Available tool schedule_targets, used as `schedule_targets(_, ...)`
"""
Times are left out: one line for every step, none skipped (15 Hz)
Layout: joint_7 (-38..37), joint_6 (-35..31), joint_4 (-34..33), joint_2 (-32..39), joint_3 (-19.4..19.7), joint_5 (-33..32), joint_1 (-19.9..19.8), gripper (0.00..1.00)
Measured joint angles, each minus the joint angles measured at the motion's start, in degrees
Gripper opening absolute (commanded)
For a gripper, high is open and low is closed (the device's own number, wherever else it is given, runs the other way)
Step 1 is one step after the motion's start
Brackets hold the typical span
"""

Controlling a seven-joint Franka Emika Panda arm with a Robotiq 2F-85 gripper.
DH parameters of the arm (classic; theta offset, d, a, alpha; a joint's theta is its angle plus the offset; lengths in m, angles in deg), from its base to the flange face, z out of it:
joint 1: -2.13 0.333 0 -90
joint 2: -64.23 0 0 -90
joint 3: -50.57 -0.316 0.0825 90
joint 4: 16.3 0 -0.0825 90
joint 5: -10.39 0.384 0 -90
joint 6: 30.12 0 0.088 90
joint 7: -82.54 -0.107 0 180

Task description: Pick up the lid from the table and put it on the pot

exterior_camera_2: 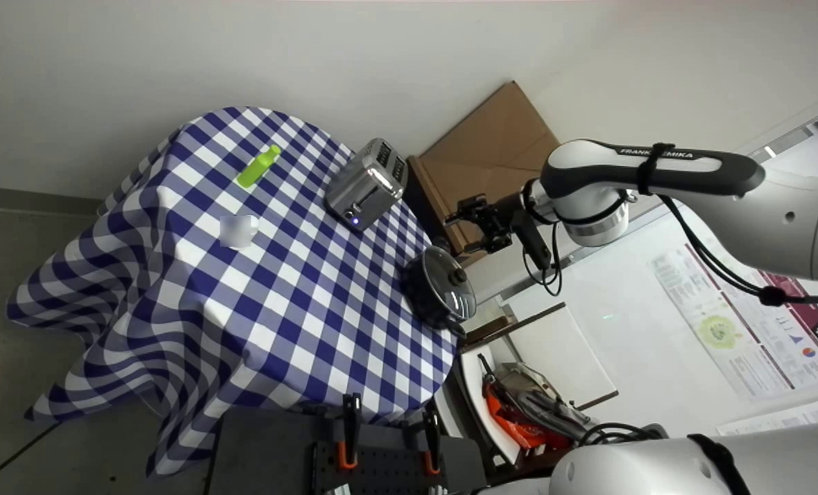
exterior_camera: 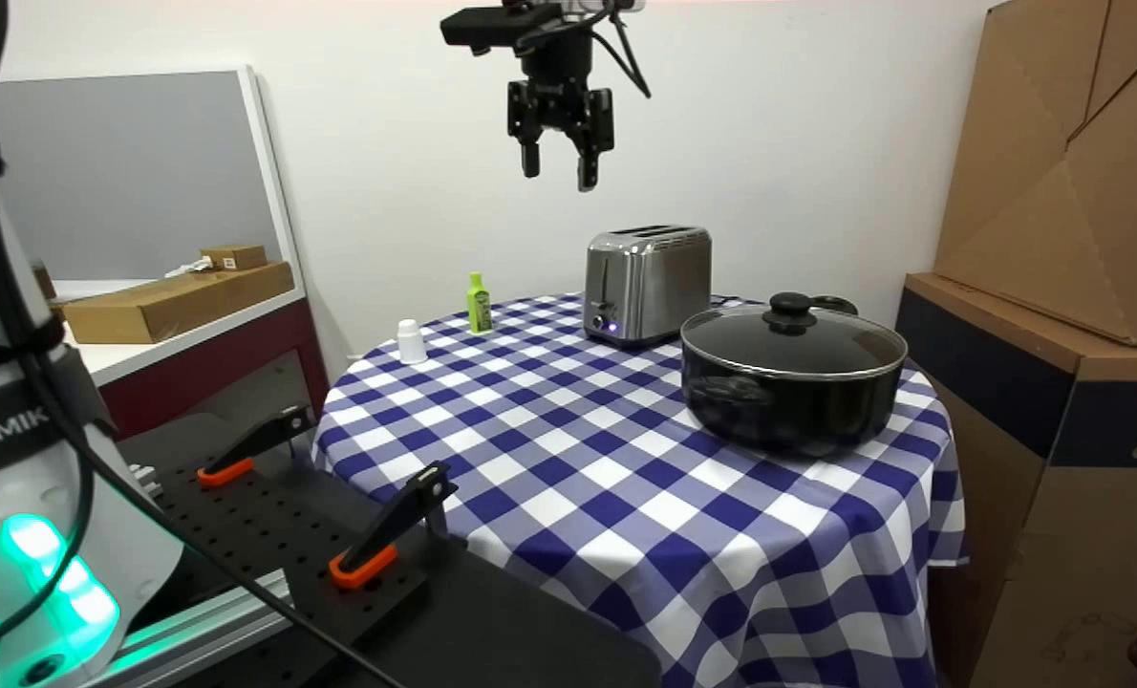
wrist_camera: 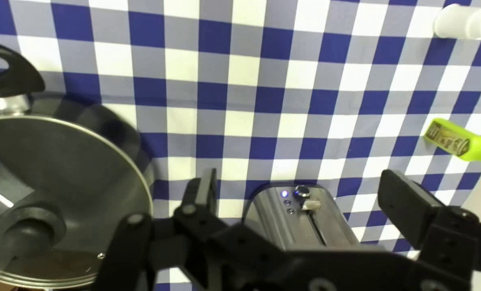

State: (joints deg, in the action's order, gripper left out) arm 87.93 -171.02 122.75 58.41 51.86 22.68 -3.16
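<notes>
- fingers (exterior_camera: 588,172) spread apart, wide gap between tips, plain in the wrist view too; they point down and hang in the air above the tabletop (exterior_camera: 568,440), well apart from the lid (exterior_camera: 807,352);
- lid is on the pot (exterior_camera: 798,411); lies across its rim, dark knob (exterior_camera: 790,308) up; glass see-through with thin metal edge;
- pot black, wide, round; stands near tabletop edge; cardboard boxes (exterior_camera: 1056,172) beyond that edge; handles (wrist_camera: 26,74) on opposite sides;
- toaster (exterior_camera: 650,287) silver, upright, near the pot; small light (exterior_camera: 613,327) lit on its front; in the wrist view it shows between the fingers, partly hidden;
- green bottle (exterior_camera: 480,308) upright, labelled; white cup-like item (exterior_camera_2: 238,232) near it, exact kind unclear, blurred in an exterior view; both well apart from the pot;
- tabletop round; blue-and-white checkered cloth (exterior_camera: 817,573) over it, hanging in folds at the edge;
- two black clamps (exterior_camera: 392,524) with orange ends on dark pegboard (exterior_camera: 287,506), just beside the tabletop;
- arm (exterior_camera_2: 787,220) white with black cables, stretched out in an exterior view
</notes>
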Motion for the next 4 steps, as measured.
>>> schedule_targets(-0.5,-0.3,2.0,-1.9,-0.2,0.3,0.5,1.0)
schedule_targets(-0.8,-0.5,3.2,-3.2,-0.3,0.4,0.7,1.0)
schedule_targets(-0.8,-0.5,3.8,-3.8,-0.2,0.4,0.7,1.0)
schedule_targets(-0.8,-0.6,4.0,-4.0,-0.1,0.4,0.7,1.0)
